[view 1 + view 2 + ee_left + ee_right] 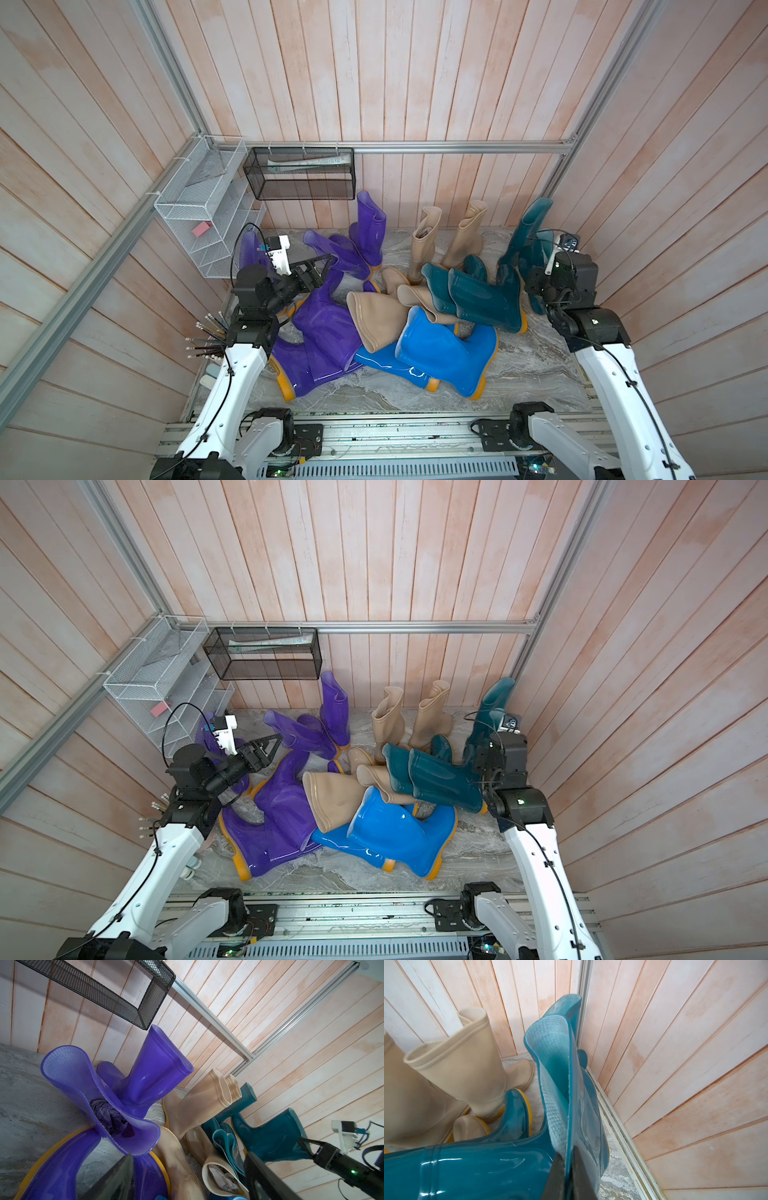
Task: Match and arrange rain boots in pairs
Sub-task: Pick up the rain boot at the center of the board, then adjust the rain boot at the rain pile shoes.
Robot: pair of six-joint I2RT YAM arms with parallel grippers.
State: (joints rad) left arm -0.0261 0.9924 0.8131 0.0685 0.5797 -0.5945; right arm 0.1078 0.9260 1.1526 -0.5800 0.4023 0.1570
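Marble floor (519, 386) open at front edge; left fingers (116, 1182) spread, right fingers (581, 1176) seemingly pinch teal boot (560, 1068).

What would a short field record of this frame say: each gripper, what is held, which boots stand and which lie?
left gripper: open, holding nothing
right gripper: shut on a shaft rim
held: teal boot
standing: two beige boots side by side; one purple boot
lying in the heap: two blue boots, two beige boots, two teal boots, a large purple boot
sorting: mostly not yet done
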